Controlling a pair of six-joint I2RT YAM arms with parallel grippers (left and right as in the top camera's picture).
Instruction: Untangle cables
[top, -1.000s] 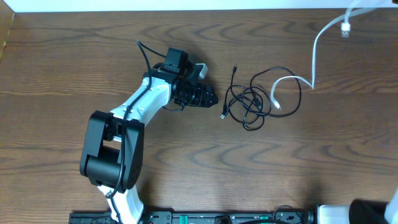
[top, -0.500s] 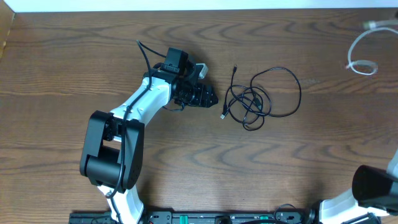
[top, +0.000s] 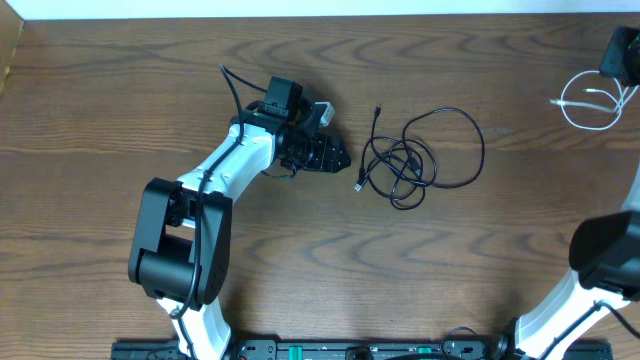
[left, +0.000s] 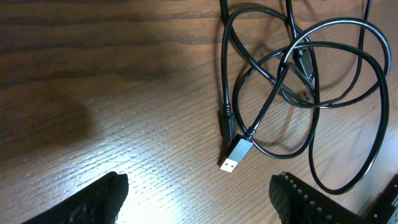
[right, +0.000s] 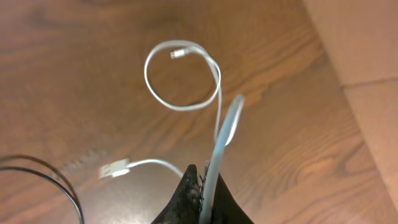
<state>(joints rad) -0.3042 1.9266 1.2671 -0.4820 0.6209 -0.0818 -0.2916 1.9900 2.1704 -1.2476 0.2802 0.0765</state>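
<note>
Thin white cable (right: 186, 81) looped at far right of table (top: 100, 150), pinched in closed right gripper (right: 202, 186), black cables (left: 292, 81) tangled mid-table, silver plug end (left: 231, 160) exposed, left gripper (left: 199, 193) spread apart beside them, empty

Left arm (top: 225, 170): base at lower left of the overhead view, white link angled up and right toward frame centre.
Left end effector (top: 338, 156): black, pointing right; fingers (left: 99, 196) spread wide at the wrist view's lower corners, gripping nothing.
Right arm (top: 560, 300): enters at lower right and runs up the right edge.
Right end effector (top: 625, 55): upper right corner, pinched tight on a white cable (right: 217, 149).
</note>
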